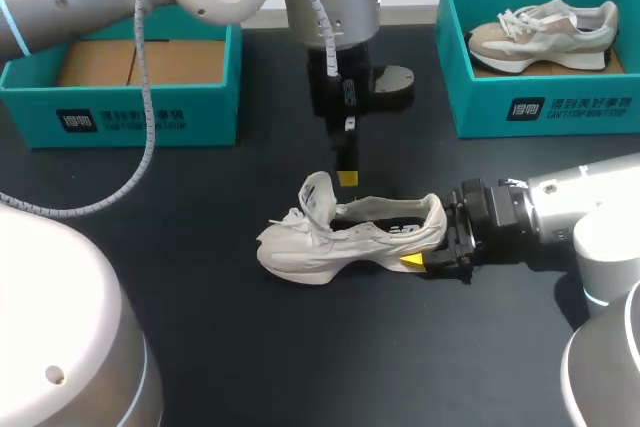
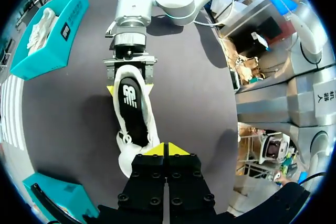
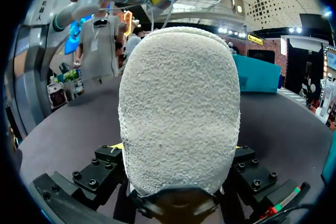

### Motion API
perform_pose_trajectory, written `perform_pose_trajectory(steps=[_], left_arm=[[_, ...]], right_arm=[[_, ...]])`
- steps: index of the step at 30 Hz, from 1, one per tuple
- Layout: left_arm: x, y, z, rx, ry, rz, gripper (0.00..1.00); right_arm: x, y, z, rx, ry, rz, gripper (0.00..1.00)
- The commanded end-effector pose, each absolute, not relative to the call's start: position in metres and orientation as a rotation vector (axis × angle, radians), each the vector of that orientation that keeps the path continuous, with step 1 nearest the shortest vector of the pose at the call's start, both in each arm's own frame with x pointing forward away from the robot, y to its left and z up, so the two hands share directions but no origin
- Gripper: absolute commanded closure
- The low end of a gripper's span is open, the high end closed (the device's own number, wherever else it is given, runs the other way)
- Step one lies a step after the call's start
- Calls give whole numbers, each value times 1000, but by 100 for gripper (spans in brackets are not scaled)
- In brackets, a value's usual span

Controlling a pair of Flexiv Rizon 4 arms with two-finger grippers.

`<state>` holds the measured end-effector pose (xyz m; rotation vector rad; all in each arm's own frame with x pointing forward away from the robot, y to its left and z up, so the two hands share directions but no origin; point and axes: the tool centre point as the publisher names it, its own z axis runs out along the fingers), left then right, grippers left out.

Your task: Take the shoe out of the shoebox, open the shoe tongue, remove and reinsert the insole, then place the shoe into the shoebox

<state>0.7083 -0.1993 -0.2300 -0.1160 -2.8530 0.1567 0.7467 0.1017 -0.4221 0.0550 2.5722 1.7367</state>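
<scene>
While hovering with yellow tips pressed together on nothing, holding the left gripper [image 1: 347, 179] well above the shoe, clear of the upturned tongue [image 1: 318, 195]. Pinching the heel from both sides with the right gripper [image 2: 130, 86], steadying the shoe upright on the table [image 1: 200, 347]. Lying with its long axis across the table, toe pointing toward the left arm's side, heel toward the right. Showing the dark insole [image 2: 131, 103] seated inside, below and ahead of the left gripper. Judging the left arm the nearer one for the insole: likely needing to part its fingers and drop into the opening. Watching the tongue and loose laces [image 1: 290, 222] as the probable snag. Sitting well apart at the far corners: the left shoebox [image 1: 140, 112], holding only cardboard, and the right shoebox [image 1: 540, 107], holding a second shoe [image 1: 545, 32].
</scene>
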Motion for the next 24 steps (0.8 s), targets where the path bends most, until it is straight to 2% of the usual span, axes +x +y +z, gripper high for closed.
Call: perform_pose_trajectory(steps=[1,8,24], left_arm=[[713,-202,-250,-103,-2850,173,100],[717,-206,-271,-74,-2854,176,100],[716,-206,-272,-75,-2851,176,100]], right_arm=[[748,104,-431,56,2572,1734,100],[748,104,-431,56,2572,1734,100],[748,104,-431,56,2572,1734,100]])
